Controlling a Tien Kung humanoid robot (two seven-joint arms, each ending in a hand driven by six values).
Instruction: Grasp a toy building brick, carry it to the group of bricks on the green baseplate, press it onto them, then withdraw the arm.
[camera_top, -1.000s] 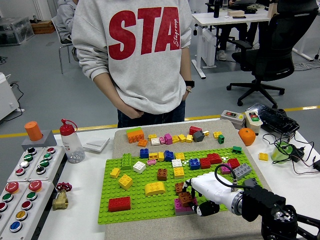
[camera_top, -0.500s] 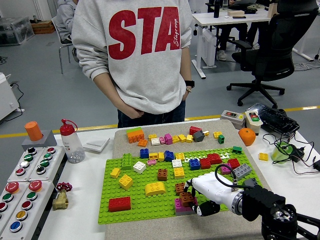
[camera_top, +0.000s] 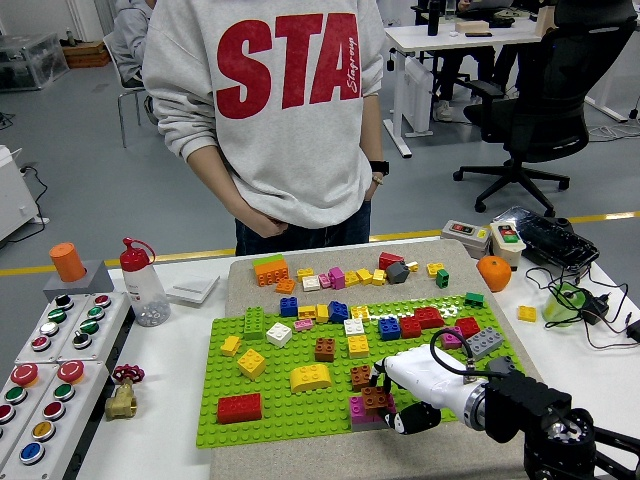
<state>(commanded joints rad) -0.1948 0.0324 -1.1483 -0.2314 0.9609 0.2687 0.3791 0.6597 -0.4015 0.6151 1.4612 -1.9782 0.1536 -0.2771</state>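
My right hand, white with black fingertips, reaches in from the lower right over the front right of the green baseplate. Its fingers are curled around a brown brick that sits on top of a pink brick on the plate. Another brown brick stands just behind it. Other bricks stand on the plate: a red one, a yellow arch, a yellow one, a green one. My left arm is out of view.
Loose bricks lie on the beige mat behind the plate. A person stands at the far side, hands in front. A button panel, a red-capped bottle and a brass valve are at the left. An orange object and cables are at the right.
My right hand has sunk slightly with the brown brick onto the pink brick. Nothing else has moved.
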